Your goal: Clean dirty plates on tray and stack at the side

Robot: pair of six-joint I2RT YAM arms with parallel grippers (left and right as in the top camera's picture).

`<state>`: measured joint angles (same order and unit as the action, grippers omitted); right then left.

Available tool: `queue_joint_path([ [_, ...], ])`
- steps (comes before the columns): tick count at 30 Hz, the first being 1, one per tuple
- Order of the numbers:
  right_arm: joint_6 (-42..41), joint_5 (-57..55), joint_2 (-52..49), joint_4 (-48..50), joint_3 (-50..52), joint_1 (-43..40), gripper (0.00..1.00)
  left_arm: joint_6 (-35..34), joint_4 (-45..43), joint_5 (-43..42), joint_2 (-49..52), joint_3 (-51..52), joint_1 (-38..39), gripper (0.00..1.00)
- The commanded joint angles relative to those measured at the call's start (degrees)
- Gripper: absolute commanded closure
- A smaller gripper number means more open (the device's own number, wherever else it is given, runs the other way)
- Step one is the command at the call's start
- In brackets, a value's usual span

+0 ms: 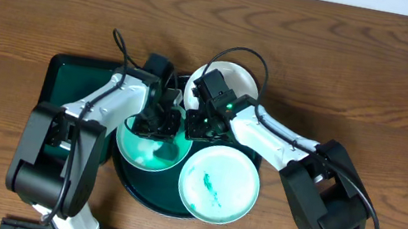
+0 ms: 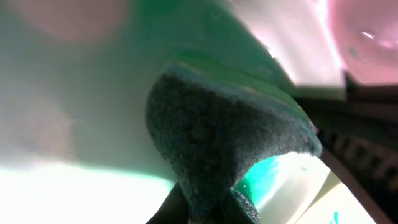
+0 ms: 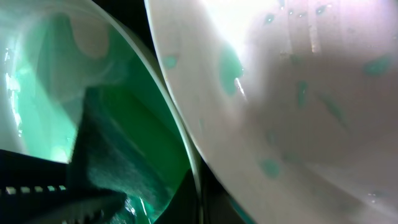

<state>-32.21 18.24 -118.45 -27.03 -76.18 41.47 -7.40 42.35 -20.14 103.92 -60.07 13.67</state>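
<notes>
Three white plates sit on the round dark green tray [image 1: 141, 192]. The left plate [image 1: 138, 152] is tinted teal, the front right plate [image 1: 218, 184] has teal smears, and the back plate [image 1: 231, 81] is partly under the right arm. My left gripper [image 1: 159, 121] is shut on a dark green sponge [image 2: 224, 137] pressed against the teal-tinted plate [image 2: 74, 124]. My right gripper [image 1: 199, 122] is shut on that plate's rim [image 3: 196, 180]. The right wrist view also shows the sponge [image 3: 106, 155] and a teal-spotted plate [image 3: 298, 93] close by.
A smaller rectangular dark green tray [image 1: 67, 78] lies left of the round tray, partly under the left arm. Brown wooden table [image 1: 377, 86] surrounds everything. Both arms crowd together over the middle of the round tray.
</notes>
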Motion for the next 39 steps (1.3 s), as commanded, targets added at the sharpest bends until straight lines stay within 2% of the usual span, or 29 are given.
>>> queue_joint_path([
  [1,0.52,-1.2,-1.46,-0.76,-0.02,0.09,0.99,-10.69,-0.37,29.11,1.64,0.48,-1.44,0.93],
  [6,0.52,-1.2,-1.46,-0.72,-0.02,0.09,0.99,-13.6,4.7,35.85,1.64,-1.99,-1.44,0.93],
  [14,0.52,-1.2,-1.46,-0.66,-0.02,0.07,0.99,-14.36,11.8,36.24,1.64,-9.9,-1.44,0.93],
  [17,0.52,-1.2,-1.46,-0.63,-0.02,0.07,0.99,-14.16,14.49,32.26,1.46,-13.22,-1.44,0.93],
  [21,0.52,-1.2,-1.46,-0.66,-0.02,0.07,0.99,-10.21,16.98,22.47,-0.33,-17.97,-1.51,0.93],
  [27,0.61,-1.27,-0.26,-1.49,-0.22,0.09,0.99,-9.51,21.51,22.27,-4.72,-23.32,-2.67,0.93],
  [30,3.17,-1.55,1.84,-1.9,-0.31,0.33,0.99,-9.11,21.49,22.34,-7.39,-23.39,-5.38,0.93],
  [39,9.22,-17.33,11.17,-2.82,-0.31,6.4,0.99,-9.16,21.4,22.32,-8.46,-23.28,-14.56,0.93],
])
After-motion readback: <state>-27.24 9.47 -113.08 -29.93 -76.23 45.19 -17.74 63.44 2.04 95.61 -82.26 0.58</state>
